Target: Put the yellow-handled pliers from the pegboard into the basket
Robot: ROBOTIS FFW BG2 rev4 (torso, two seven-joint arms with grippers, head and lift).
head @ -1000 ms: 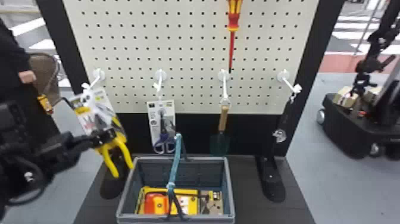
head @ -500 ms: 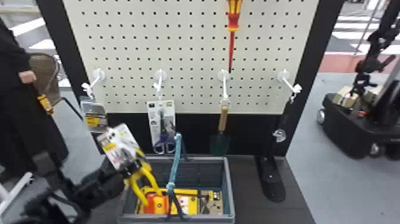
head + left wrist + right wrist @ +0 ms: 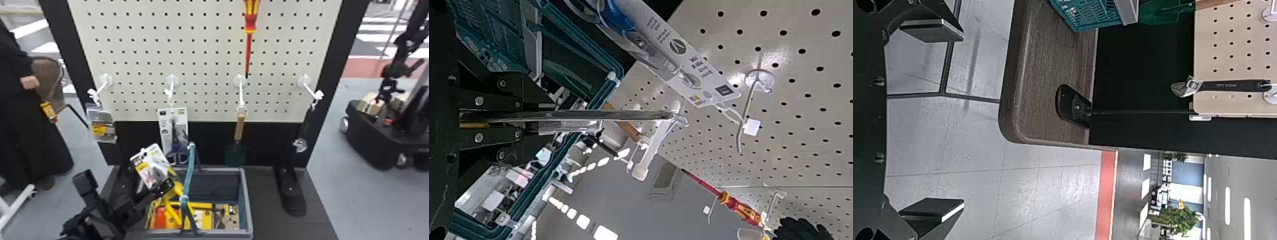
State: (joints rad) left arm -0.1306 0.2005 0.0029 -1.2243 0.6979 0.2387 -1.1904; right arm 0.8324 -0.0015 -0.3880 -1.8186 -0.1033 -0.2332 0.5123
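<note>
Left gripper (image 3: 164, 188): pinching yellow-handled pliers (image 3: 176, 188), tilted, over basket's (image 3: 248, 207) left side | right gripper (image 3: 963, 120): fingers spread, away from basket | inside basket: red item (image 3: 160, 218), yellow package (image 3: 206, 221), brown card (image 3: 232, 221) | behind basket: scissors (image 3: 176, 150), trowel (image 3: 235, 154), hanging

My head view registers bright, even light across the pegboard (image 3: 204, 57). My left wrist view registers white glare patches on the same surface and bright ceiling light strips (image 3: 605, 233). My right wrist view registers a pale sheen and soft, faint shadows on the floor (image 3: 943, 145); the black panel (image 3: 1143, 75) reads dark.
</note>
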